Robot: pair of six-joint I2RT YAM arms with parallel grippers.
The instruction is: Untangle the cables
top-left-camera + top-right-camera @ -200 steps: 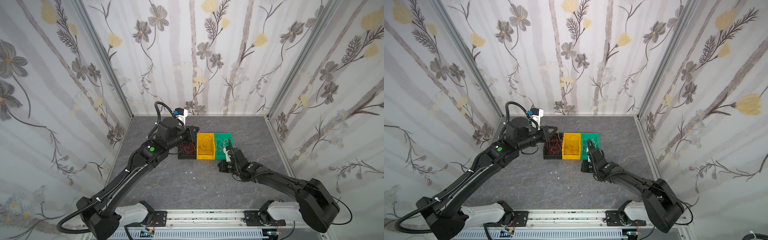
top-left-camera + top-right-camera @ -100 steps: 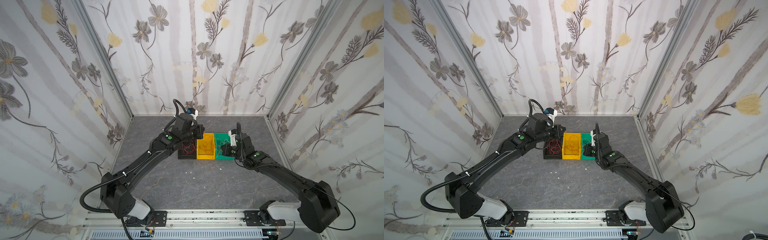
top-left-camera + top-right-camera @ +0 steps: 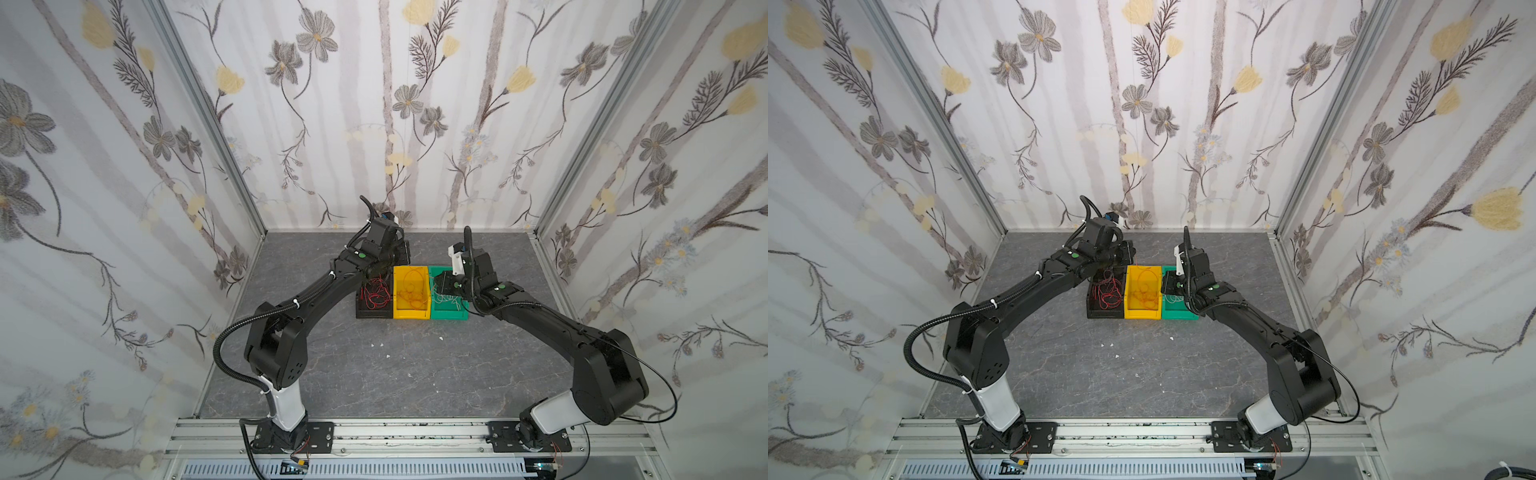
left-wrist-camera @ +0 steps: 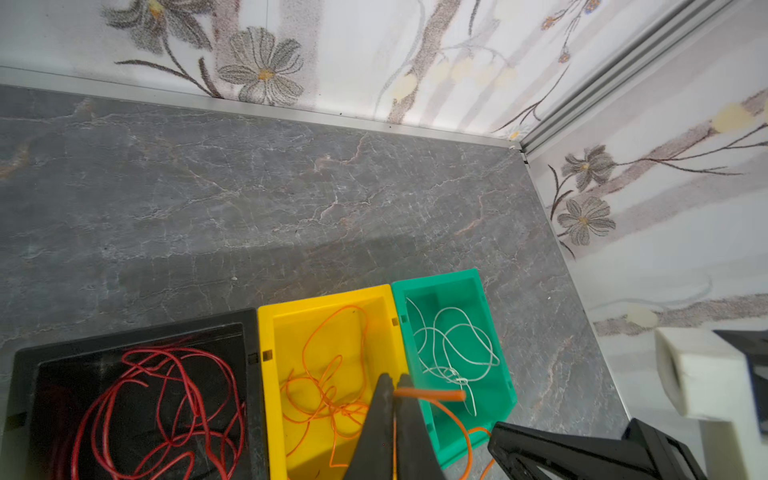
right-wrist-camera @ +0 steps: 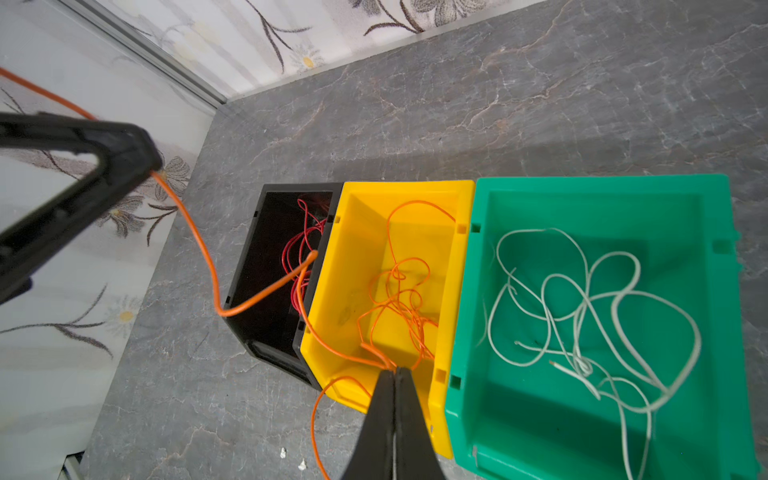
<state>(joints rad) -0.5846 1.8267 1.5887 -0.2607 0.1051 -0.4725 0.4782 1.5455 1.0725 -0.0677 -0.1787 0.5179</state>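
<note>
Both top views stare steeply down from high above the front rail (image 3: 407,432), far back. Each wrist camera sits close, seemingly angled downward, both sharing the yellow bin (image 5: 407,187).

Right gripper (image 5: 394,372) rose from table (image 3: 374,374), 6 o'clock of green bin (image 3: 449,312), to above it. Left gripper (image 4: 394,380) shifted toward 2 o'clock. Orange cable (image 5: 199,245) lifted, strung between both.

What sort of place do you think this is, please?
Most likely a robot test booth, not a home: two arms bolted to an aluminium rail, flowered wall panels boxing in a small table, and coloured bins of loose cables.
</note>
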